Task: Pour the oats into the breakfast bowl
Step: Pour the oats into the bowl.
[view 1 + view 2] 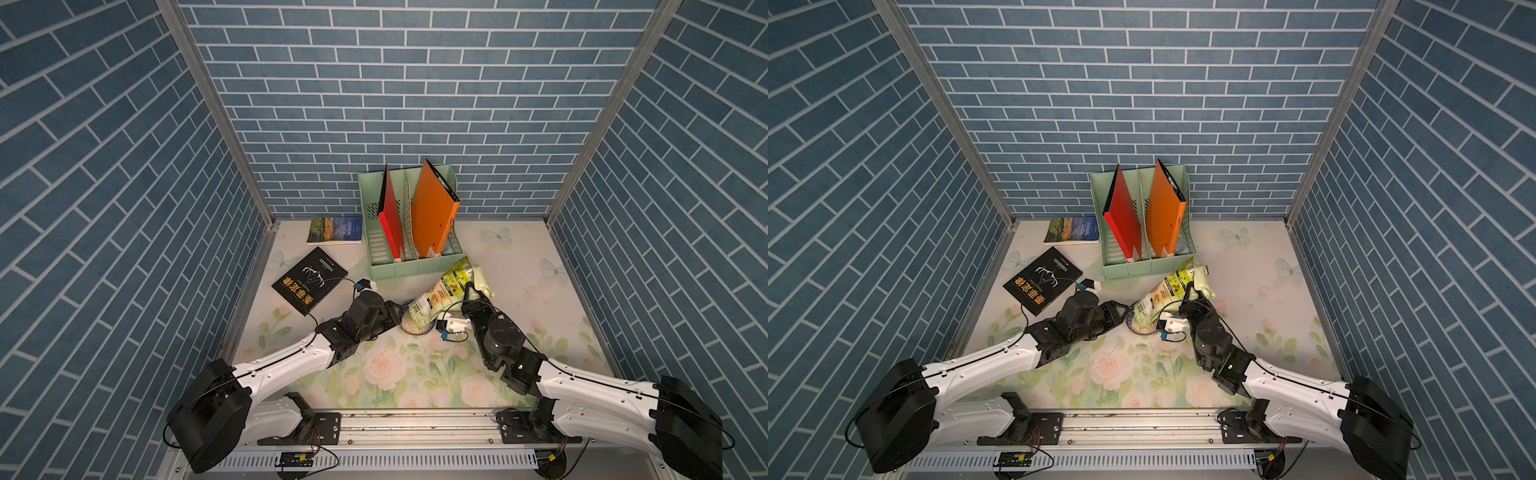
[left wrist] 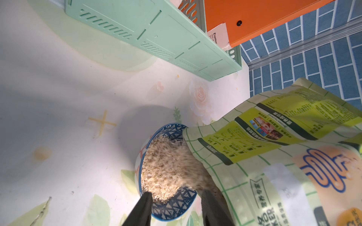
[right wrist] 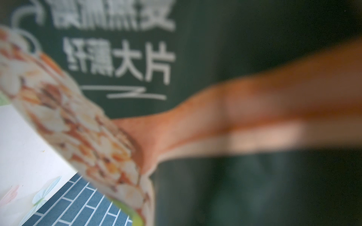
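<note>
From where I stand, the right gripper point(image 1: 473, 291) is pinched onto a crinkly green-and-cream stand-up pouch point(image 1: 438, 296) with dark label patches. Its black fingers nip the pouch toward its raised end and hold it off the table, tipped mouth-down. The right wrist view shows mostly the pouch's blurred print, so the fingers themselves are hidden there. Pale beige flaked oats point(image 2: 162, 172) run in a blurred stream from the pouch mouth into a small round ceramic bowl point(image 2: 172, 207). The bowl has blue-and-white triangle patterning and is heaped nearly to the rim. It stands on the flower-printed tabletop point(image 1: 395, 374), between the two grippers and just in front of a mint-green plastic file rack point(image 1: 415, 272) with an orange folder point(image 1: 434, 212) in it. The left gripper point(image 2: 176, 193) has its jaws partway spread, straddling the near side of the bowl. One dark finger point(image 2: 144, 205) lies against the rim. The other point(image 2: 212, 207) sits just beside the bowl wall, close against the pouch. I cannot tell whether the two are actually clamping the bowl or only flanking it.
</note>
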Robot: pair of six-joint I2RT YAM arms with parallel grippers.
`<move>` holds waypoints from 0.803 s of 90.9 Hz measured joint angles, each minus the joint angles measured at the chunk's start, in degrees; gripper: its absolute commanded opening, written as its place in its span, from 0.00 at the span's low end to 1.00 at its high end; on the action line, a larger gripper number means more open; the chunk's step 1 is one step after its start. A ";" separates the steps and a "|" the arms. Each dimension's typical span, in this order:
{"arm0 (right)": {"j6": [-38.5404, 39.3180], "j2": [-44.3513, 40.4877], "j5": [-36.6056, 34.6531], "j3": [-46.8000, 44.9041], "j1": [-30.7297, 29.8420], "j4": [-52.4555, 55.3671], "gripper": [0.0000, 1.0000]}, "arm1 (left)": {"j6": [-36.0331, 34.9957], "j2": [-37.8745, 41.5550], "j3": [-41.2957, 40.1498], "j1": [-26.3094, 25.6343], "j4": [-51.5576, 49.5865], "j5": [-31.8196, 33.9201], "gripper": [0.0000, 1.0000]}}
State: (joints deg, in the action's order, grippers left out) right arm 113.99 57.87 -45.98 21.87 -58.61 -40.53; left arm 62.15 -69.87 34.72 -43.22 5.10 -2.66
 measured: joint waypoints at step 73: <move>-0.15 -0.44 0.50 0.00 -0.11 -0.39 0.00 | 0.02 -0.66 0.00 0.00 0.24 0.00 0.46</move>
State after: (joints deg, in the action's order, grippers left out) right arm 113.84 57.43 -45.47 21.87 -58.72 -40.93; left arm 62.17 -70.52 34.72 -43.22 5.34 -2.66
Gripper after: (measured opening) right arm 0.190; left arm 0.465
